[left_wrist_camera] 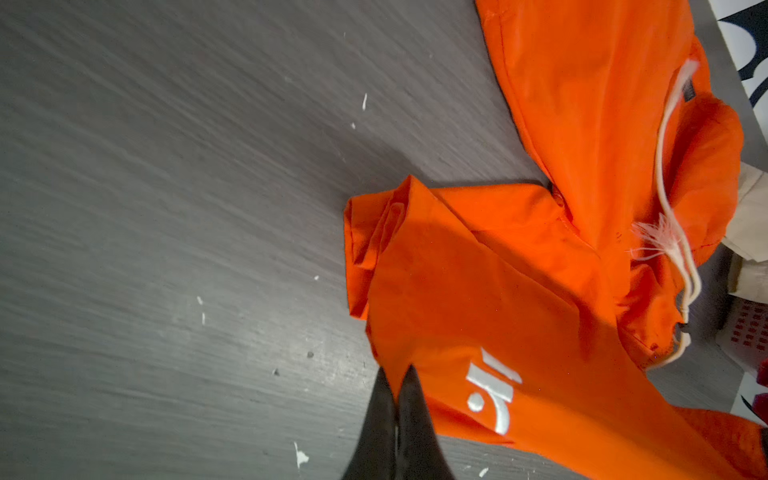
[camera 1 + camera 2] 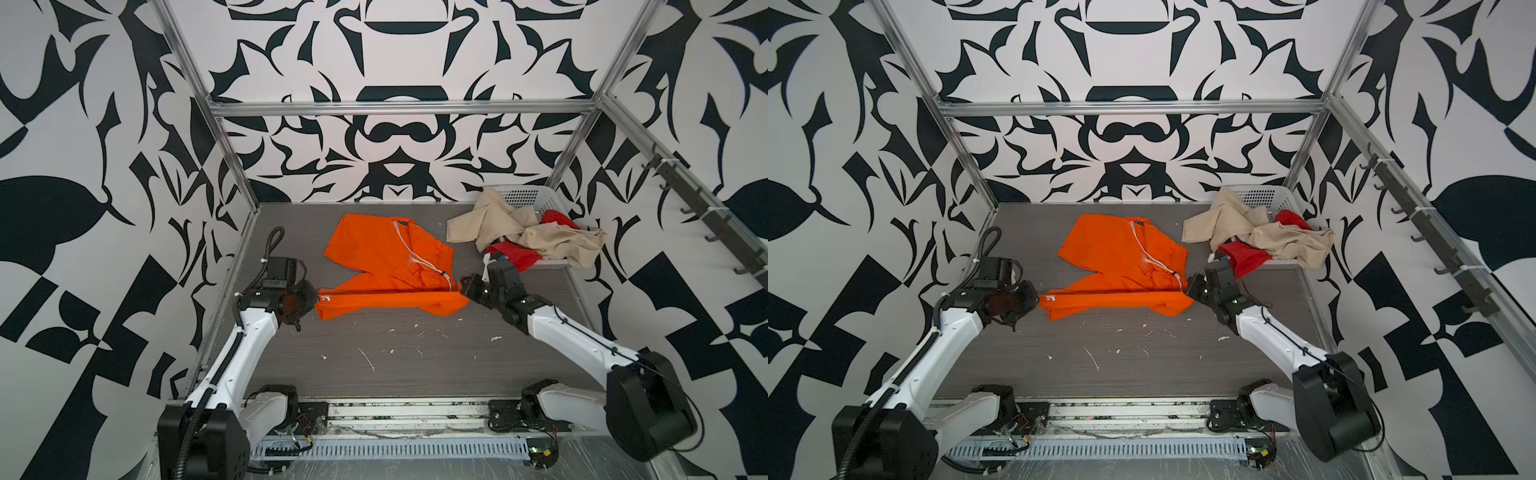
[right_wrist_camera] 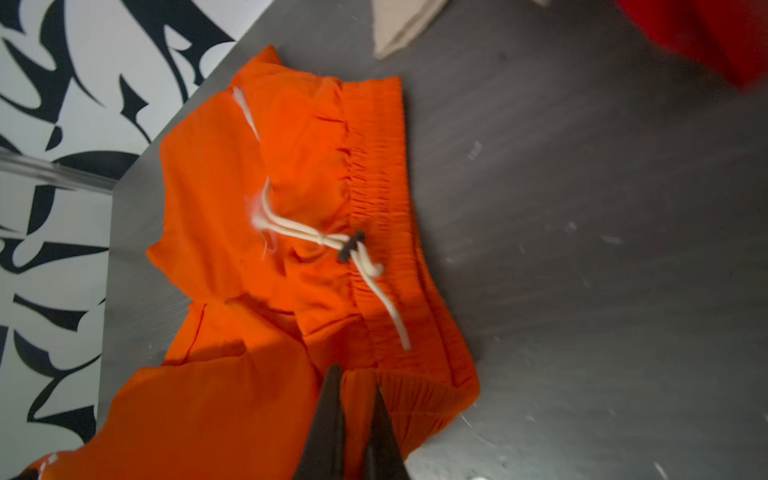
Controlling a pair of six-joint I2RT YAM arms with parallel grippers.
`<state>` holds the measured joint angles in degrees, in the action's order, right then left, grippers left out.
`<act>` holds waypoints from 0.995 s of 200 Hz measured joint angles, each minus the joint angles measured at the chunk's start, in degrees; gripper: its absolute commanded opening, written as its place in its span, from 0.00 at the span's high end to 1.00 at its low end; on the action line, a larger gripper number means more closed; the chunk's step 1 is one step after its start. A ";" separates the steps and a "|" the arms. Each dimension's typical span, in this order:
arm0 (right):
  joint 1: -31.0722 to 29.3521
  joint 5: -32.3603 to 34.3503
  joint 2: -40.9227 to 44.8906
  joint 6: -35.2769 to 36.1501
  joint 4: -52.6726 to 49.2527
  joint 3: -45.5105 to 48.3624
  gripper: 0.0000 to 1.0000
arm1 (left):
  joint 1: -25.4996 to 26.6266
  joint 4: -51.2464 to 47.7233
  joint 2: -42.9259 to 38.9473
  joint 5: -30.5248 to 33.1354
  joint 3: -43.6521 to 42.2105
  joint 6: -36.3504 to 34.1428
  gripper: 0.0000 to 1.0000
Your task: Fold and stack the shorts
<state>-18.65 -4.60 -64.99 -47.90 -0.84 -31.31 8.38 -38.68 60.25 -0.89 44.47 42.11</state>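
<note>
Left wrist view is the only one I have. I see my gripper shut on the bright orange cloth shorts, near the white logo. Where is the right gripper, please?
Observer: The right gripper is also shut on the bright orange cloth shorts, at the waistband end, opposite the left gripper.
Operator: Where are the other shorts?
Observer: The beige cloth shorts hang over the rim of the white perforated plastic basket, at the back right of the table.
Operator: And the red ones?
Observer: The red cloth shorts lie partly under the beige pair and hang out at the basket's near side.
</note>
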 measured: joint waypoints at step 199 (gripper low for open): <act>-3.74 -3.50 2.45 -1.07 -30.25 -10.05 0.46 | 11.89 3.48 14.73 0.94 5.03 10.21 0.56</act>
<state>-22.39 -8.10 -62.54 -48.97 -31.09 -41.36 20.27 -35.20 74.98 0.05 49.50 52.31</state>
